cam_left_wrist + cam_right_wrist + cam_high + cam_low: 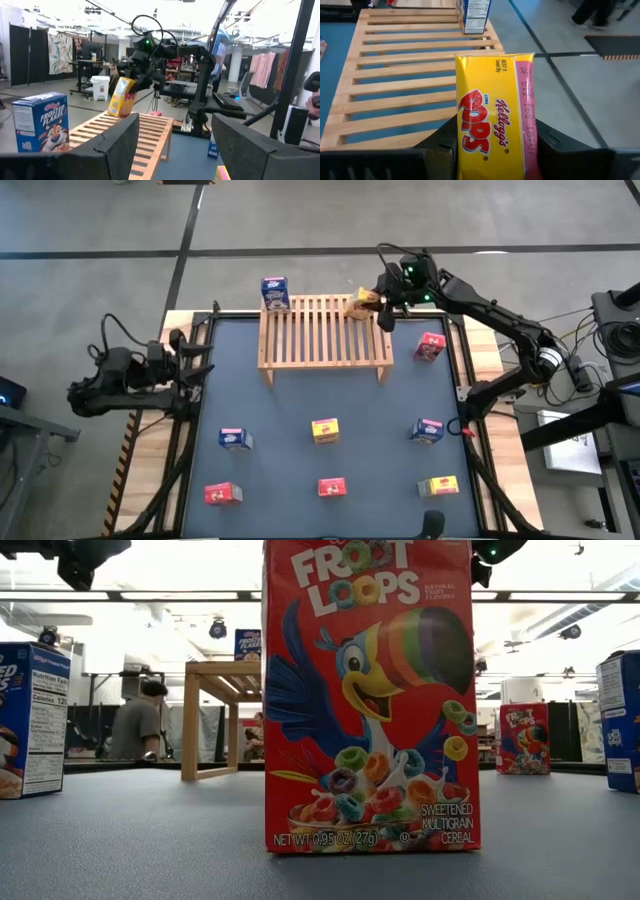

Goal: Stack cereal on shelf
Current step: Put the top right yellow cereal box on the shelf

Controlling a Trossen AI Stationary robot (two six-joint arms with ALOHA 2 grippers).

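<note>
The shelf (325, 330), a light slatted wood rack, stands at the table's far middle. A blue cereal box (275, 292) stands upright on its far left corner. My right gripper (383, 304) is over the shelf's far right corner, shut on a yellow cereal box (495, 120). Several more cereal boxes stand on the table mat: red (430, 346), blue (236, 438), yellow (325, 430), blue (427, 430), red (224, 493), red (332, 486), yellow (438, 485). My left gripper (175, 145) is open and holds nothing, drawn back at the table's left edge. My right gripper pinches the yellow box between its two fingers (440, 147), one on each side of the box's near end (485, 160). It comes from the table's right, slanting down. The box (122, 97) sticks out ahead of the fingers, tilted, just over the slats; whether it touches them I cannot tell.
The shelf's slats (410, 75) are bare between the blue box and the yellow one. In the low view a red box (370, 700) fills the middle. A person (140, 720) stands in the room behind the table.
</note>
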